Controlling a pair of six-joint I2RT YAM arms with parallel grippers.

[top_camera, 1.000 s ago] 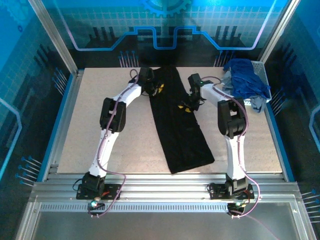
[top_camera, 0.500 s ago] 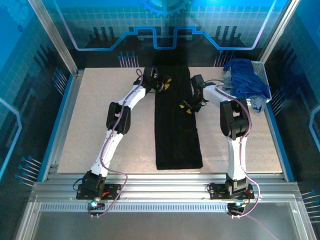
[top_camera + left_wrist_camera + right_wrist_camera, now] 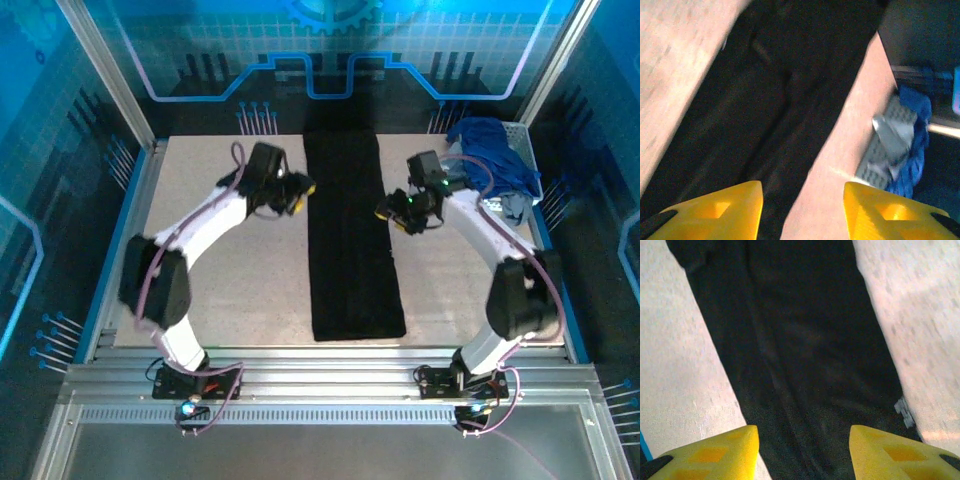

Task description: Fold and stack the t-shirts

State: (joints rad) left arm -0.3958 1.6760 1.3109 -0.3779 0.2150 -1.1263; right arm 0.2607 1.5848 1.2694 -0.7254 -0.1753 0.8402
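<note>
Black t-shirt (image 3: pixel 355 240): it lies flat on the table (image 3: pixel 230 280) as one long, narrow strip, running from the far edge almost to the near edge.
Left pincer (image 3: pixel 298 192): you have it just beside the strip's left edge, toward the far end. Its yellow fingers are spread wide with nothing between them.
Right pincer (image 3: pixel 390 212): it sits at the strip's right edge, opposite the left one, also gaping and empty.
Other shirts: the royal blue shirt (image 3: pixel 490 150) and the pale grey-blue shirt (image 3: pixel 515 207) are heaped in the white mesh basket (image 3: pixel 528 135), well right of the strip's far end.
Handling: judge the strip soft, light and limp. It will sag, drag on the table, and its layers may slide apart.
Where to hold: likely the two corners of one end, one pincer each. Pinch through every layer, then lift evenly so the strip folds over itself.
</note>
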